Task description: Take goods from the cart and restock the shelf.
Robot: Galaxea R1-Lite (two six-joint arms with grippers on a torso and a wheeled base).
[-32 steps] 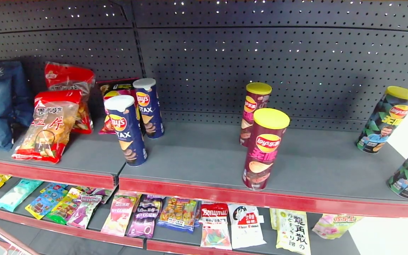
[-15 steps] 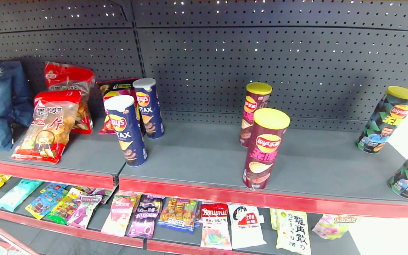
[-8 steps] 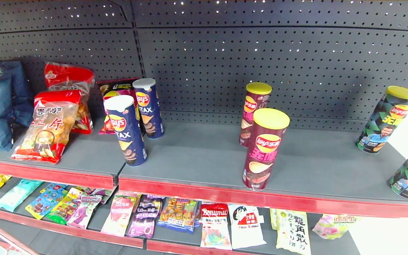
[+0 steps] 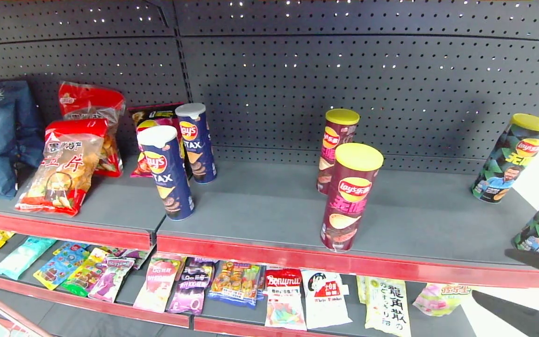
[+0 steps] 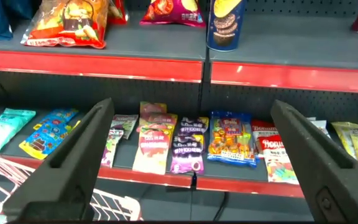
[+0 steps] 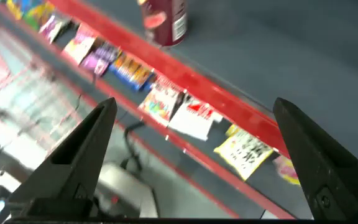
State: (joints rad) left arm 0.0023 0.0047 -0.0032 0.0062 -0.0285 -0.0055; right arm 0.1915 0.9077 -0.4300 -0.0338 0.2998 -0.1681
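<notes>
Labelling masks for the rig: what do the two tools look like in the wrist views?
Left tool: two matte black fingers, long flat-sided wedges narrowing to blunt tips, with a small round hole near one base. Right tool: the same black wedge fingers and hole. Surfaces are plain and unmarked on both.

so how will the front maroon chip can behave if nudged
The front maroon can is tall and narrow, so probably tips easily. It stands near the red shelf lip, so it might fall off. Round walls suggest it would roll.
</notes>
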